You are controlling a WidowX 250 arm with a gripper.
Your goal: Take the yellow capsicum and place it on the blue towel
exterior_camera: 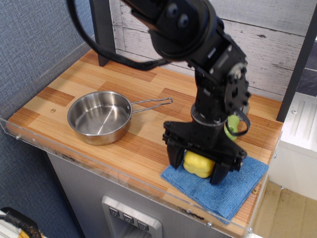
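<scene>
The yellow capsicum (198,164) sits on the left part of the blue towel (237,191), near the front right of the wooden table. My black gripper (197,166) points straight down over it. One finger stands on each side of the capsicum, and the jaws look slightly parted from it, so it rests on the towel. The arm hides the towel's far edge.
A steel pan (99,116) with a wire handle stands at the left middle. The green handle of a spatula (230,128) shows behind the arm. A clear plastic rim (124,173) runs along the table's front edge. A dark post (101,29) stands at the back left.
</scene>
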